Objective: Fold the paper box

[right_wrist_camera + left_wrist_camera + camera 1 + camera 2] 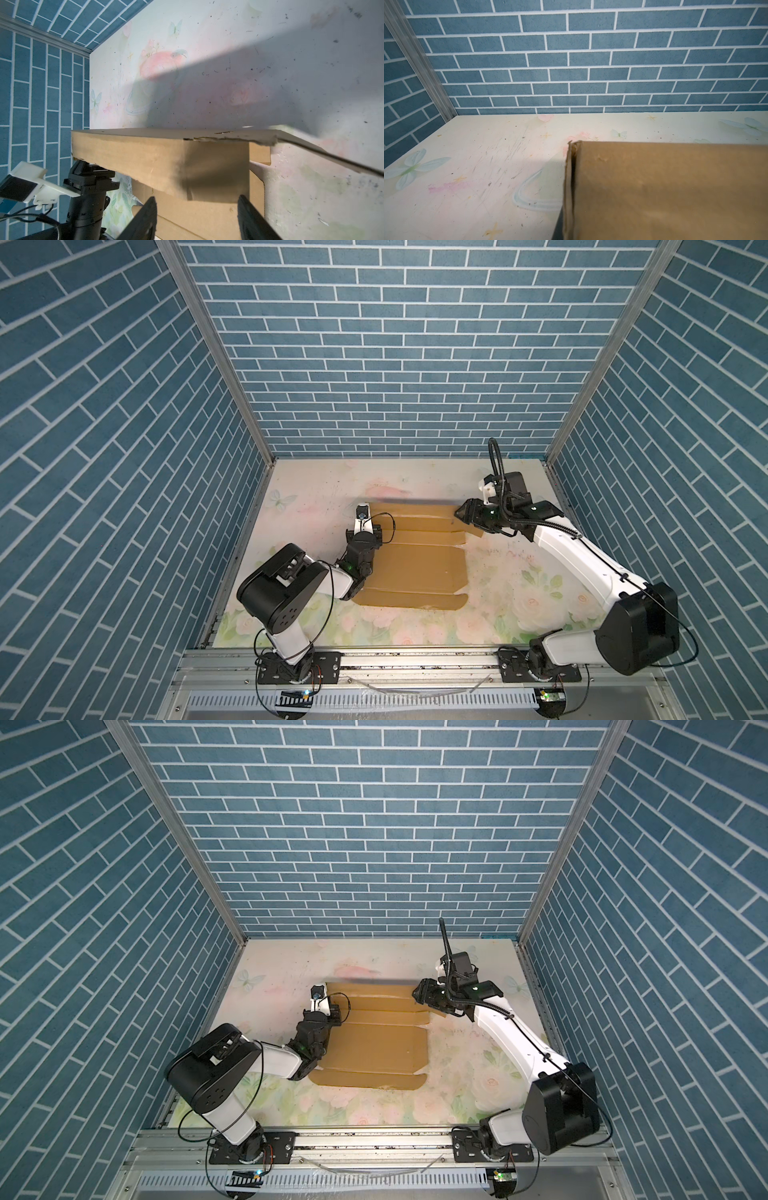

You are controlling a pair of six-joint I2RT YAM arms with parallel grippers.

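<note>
Progress looks early. The paper box (415,568) lies in the lower middle of both top views on the flowered counter (519,572). Most of it is an open sheet: the wide central panel, the strip nearest the bottom of the frame and the side tabs all lie flat on the surface. Only the far strip, at the upper edge of the cardboard, is raised off the counter. The right wrist view shows it standing as a low wall, with one side tab jutting out at an angle.

The left claw (369,531) sits at the upper left corner of the sheet and is closed narrow. I cannot tell whether it pinches cardboard, since its tips are hidden. The right claw (196,200) is at the upper right corner. Its fingers (145,216) are spread apart with the raised wall just ahead of them, and they grip nothing that I can see.

In my judgement one wall is partly formed. Raising the other walls, tucking the tabs and closing the lid are left to do.
</note>
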